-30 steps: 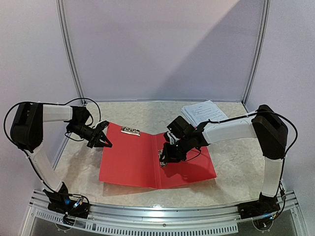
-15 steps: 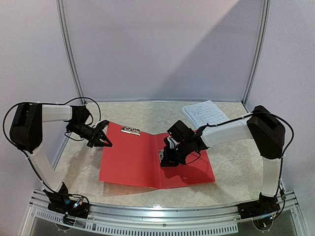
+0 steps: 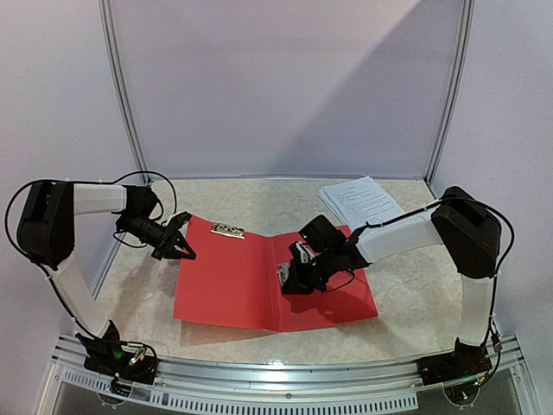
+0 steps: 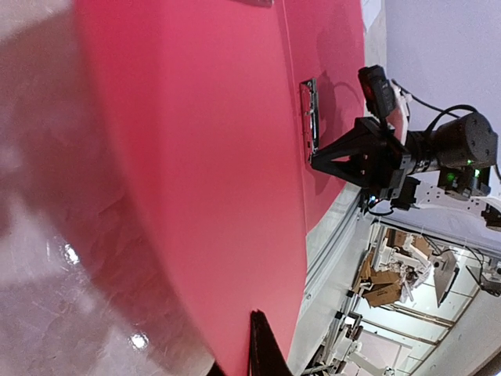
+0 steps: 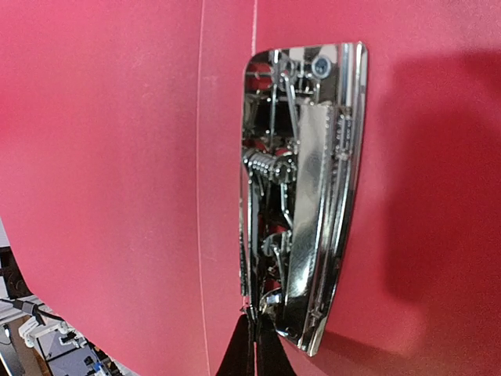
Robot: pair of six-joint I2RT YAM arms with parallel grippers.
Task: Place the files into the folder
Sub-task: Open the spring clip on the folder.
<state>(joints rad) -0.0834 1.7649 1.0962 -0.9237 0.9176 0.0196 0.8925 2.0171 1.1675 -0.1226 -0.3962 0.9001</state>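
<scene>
So, the right gripper (image 5: 253, 329) is seen with its fingers pressed together, tips parked right at the near end of the silver clip (image 5: 301, 188). Whether anything is actually pinched there can't be told. Compared with a second ago, the right arm has been lowered and tucked in closer over that clip, and the folder's 5 o'clock corner has been nudged a bit. The left arm hasn't been moved at all.

The left gripper (image 3: 183, 240) is held with its fingers shut at the 10 o'clock corner of the folder (image 3: 229, 285). The folder is laid open in the middle of the table (image 3: 415, 285), glossy red plastic, and no sheets are seen in it. A second shiny metal clip (image 3: 229, 230) is spotted at its 12 o'clock edge.

The files (image 3: 361, 199) are stacked at 1 o'clock, white printed sheets, well apart from the gripper. The tabletop is pale and mottled, marble-ish.
</scene>
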